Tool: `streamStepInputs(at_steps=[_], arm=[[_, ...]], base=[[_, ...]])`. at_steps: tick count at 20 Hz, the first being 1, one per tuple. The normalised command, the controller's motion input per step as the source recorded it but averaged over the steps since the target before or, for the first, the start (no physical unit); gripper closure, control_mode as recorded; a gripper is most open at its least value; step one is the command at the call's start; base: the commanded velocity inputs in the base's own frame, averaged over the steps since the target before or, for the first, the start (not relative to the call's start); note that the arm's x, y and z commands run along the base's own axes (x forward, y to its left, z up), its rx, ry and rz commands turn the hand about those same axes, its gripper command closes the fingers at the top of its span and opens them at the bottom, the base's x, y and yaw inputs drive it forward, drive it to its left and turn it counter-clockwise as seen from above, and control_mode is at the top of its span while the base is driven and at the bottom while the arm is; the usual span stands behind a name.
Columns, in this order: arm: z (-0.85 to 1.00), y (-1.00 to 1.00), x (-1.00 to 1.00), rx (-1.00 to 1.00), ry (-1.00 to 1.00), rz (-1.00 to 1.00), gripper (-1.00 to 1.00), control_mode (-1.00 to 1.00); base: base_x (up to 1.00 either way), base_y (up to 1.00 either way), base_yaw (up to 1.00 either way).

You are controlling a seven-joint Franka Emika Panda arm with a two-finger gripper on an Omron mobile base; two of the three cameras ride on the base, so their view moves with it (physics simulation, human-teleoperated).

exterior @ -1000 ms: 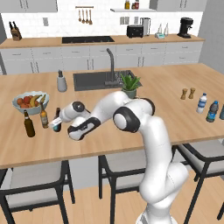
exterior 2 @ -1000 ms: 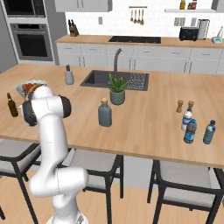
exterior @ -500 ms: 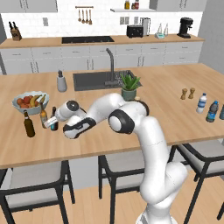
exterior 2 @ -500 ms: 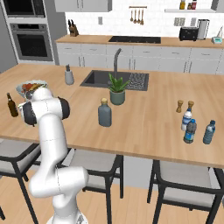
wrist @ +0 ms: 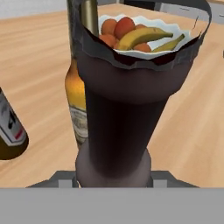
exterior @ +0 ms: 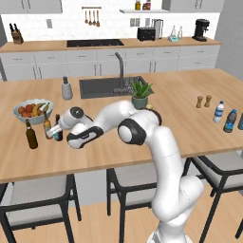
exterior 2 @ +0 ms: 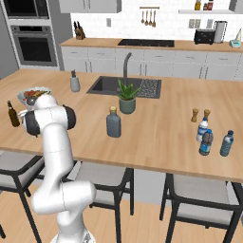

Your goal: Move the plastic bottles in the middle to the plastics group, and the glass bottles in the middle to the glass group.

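1. Three bottles crowd the left end of the island counter [exterior: 190,128] in the left base view: a dark brown-olive bottle [exterior: 31,135] standing alone nearest the edge, a small amber bottle [exterior: 47,127] just beside the fruit bowl [exterior: 31,110], and the slim beer bottle [exterior: 58,130] right against the amber one. The gripper [exterior: 56,129] reaches in from the right at the beer bottle's level; the bottle stands upright on the counter at the fingertips. From here I cannot tell whether the jaws are pressed on it.

2. Far right in the same view stand the shakers [exterior: 203,101], the blue-capped water bottle [exterior: 218,111] and a darker blue bottle [exterior: 230,121].

3. From the right base view, the grey-blue flask [exterior 2: 113,123] with its cork stands mid-counter, near the potted plant [exterior 2: 127,97] and well apart from the arm. The brown-olive bottle [exterior 2: 13,114] shows at the far left edge; the arm's own joints hide the hand. At the right end, two bottles overlap in this view, with a third [exterior 2: 227,144] just beside them.

4. Seen from the hand view, the beer bottle [wrist: 120,109] rises dead centre, very close, between the fingers and hiding them; whether they clamp it cannot be told. The amber bottle [wrist: 78,96] stands just behind on its left, the fruit bowl [wrist: 144,30] beyond, and the brown-olive bottle's base [wrist: 11,131] sits at the left edge.
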Motion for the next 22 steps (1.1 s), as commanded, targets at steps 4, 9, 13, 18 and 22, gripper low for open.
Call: streamStepInputs(at_steps=[4, 9, 13, 18, 22], arm=[[0.0, -0.18, -0.06, 0.0, 0.0, 0.0, 1.0, -1.0], [-0.03, -0.11, -0.06, 0.0, 0.0, 0.0, 1.0, -1.0], [-0.03, 0.0, 0.0, 0.0, 0.0, 0.0, 1.0, -1.0], [0.0, 0.0, 0.0, 0.0, 0.0, 0.0, -1.0, -1.0], [0.0, 0.0, 0.0, 0.0, 0.0, 0.0, -1.0, -1.0]], base=[[0.0, 0.0, 0.0], [0.0, 0.0, 0.0], [0.0, 0.0, 0.0], [0.0, 0.0, 0.0], [0.0, 0.0, 0.0]])
